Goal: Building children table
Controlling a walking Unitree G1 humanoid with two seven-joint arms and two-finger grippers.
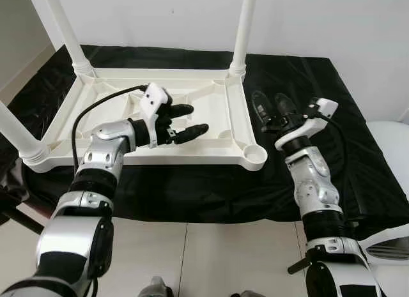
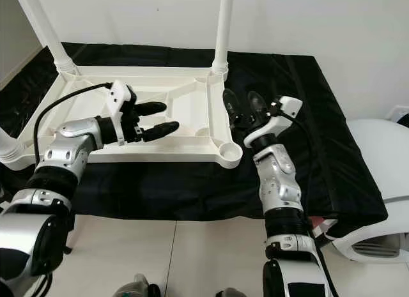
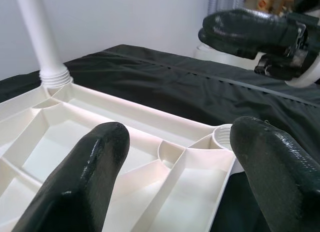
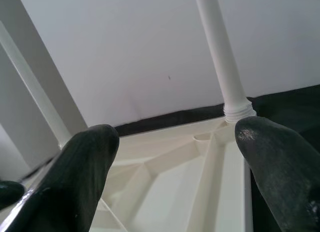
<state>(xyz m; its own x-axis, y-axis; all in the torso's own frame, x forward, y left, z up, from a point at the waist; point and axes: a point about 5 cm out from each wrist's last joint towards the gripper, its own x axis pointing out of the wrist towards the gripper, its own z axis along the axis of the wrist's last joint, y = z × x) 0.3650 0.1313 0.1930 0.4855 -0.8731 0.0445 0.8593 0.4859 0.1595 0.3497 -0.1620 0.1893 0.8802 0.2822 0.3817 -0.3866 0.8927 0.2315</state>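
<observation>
Fingers spread on both our grippers, empty: left gripper (image 1: 185,121) over the upturned white tabletop (image 1: 192,86) at centre frame, right gripper (image 1: 271,106) beside its right edge. Head views show three legs (image 1: 241,29) fitted; our left wrist view shows the bare socket (image 3: 222,136) closer.

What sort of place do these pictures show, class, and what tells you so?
Probably a room in a home: an upturned white plastic children's table lies on a black cloth, by a plain white wall, with pale floor tiles in front.
</observation>
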